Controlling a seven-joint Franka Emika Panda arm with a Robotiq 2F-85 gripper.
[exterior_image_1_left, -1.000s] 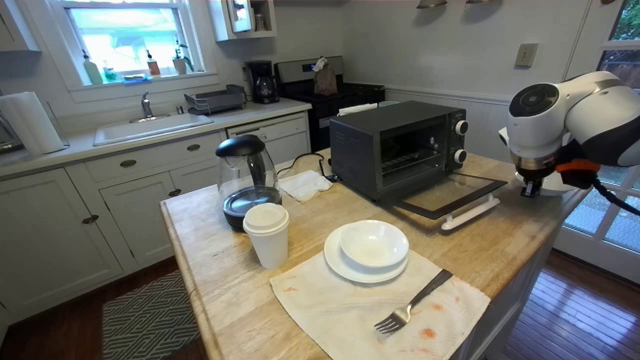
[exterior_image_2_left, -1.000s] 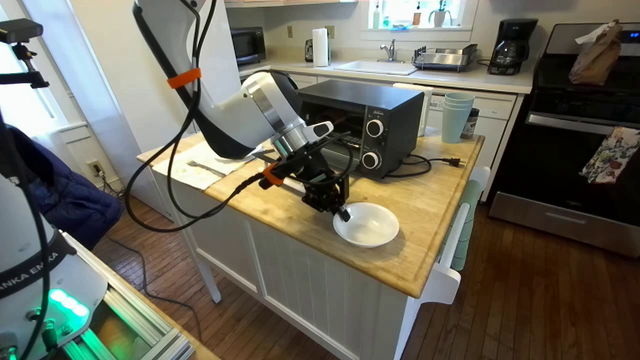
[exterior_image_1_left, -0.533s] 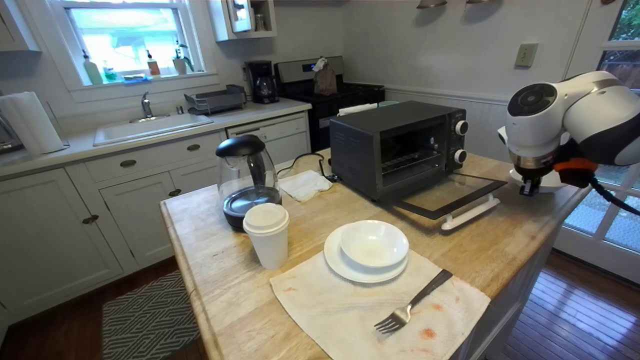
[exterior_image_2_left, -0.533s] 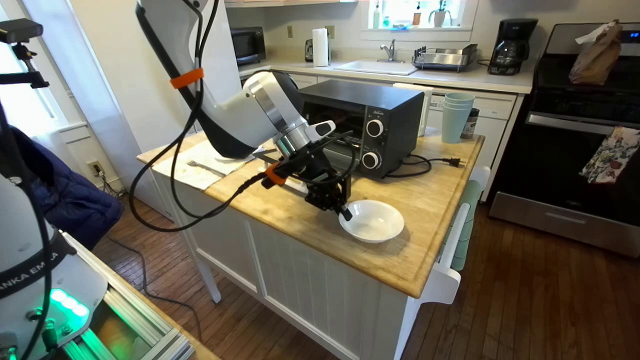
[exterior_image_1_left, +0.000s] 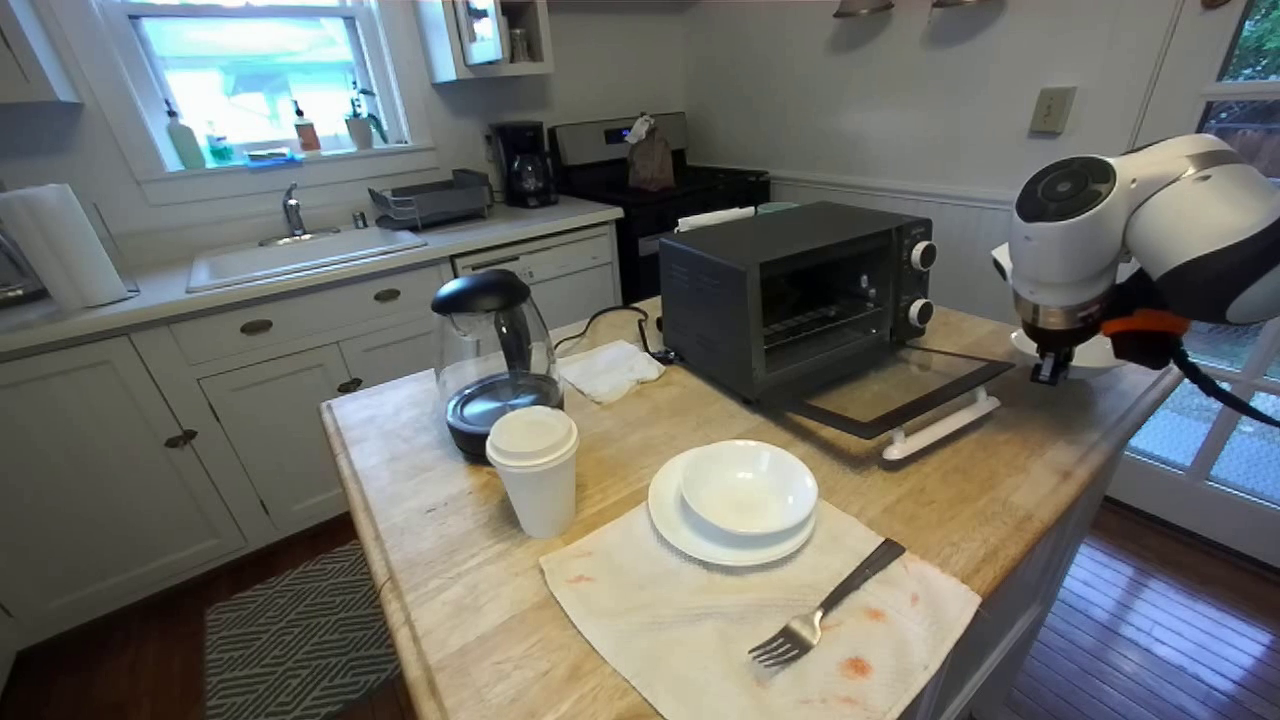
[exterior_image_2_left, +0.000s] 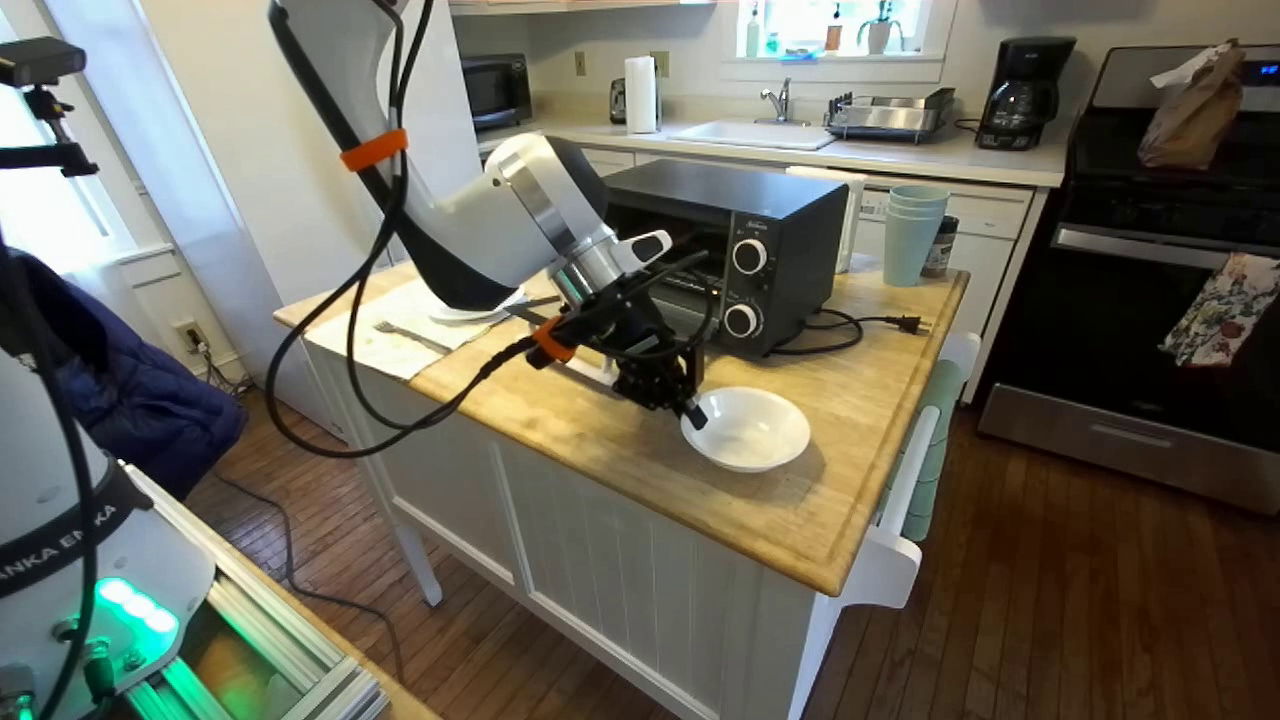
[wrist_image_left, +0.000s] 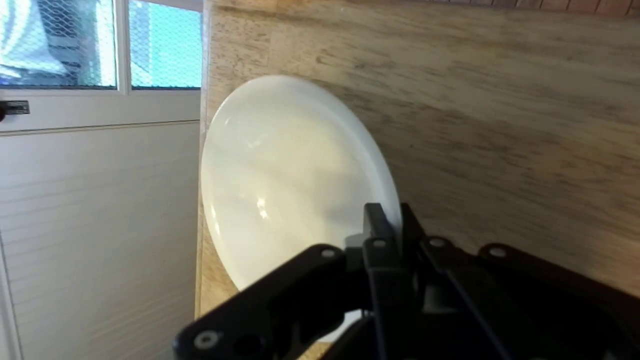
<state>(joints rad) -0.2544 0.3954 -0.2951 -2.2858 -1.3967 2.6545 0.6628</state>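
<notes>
wrist view: end effector (wrist_image_left: 394, 220) pinches a white bowl (wrist_image_left: 290, 165), one fingertip (wrist_image_left: 376, 222) inside.

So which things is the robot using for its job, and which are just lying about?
In the job:
- gripper, shut on the bowl's rim
- bowl

Probably just lying about, as nothing grips them:
- toaster oven
- kettle
- lidded cup
- fork
- plate
- other bowl, on that plate
- stacked cups

The white arm (exterior_image_2_left: 490, 232) has black trim (exterior_image_2_left: 452, 282), a silver collar (exterior_image_2_left: 583, 274), orange bands (exterior_image_2_left: 373, 150) and black cables (exterior_image_2_left: 487, 375); pale screws (wrist_image_left: 206, 339) dot the black gripper (wrist_image_left: 391, 216). The base (exterior_image_2_left: 30, 462) has a dark lettered stripe (exterior_image_2_left: 45, 550) and green lights (exterior_image_2_left: 138, 605).
</notes>
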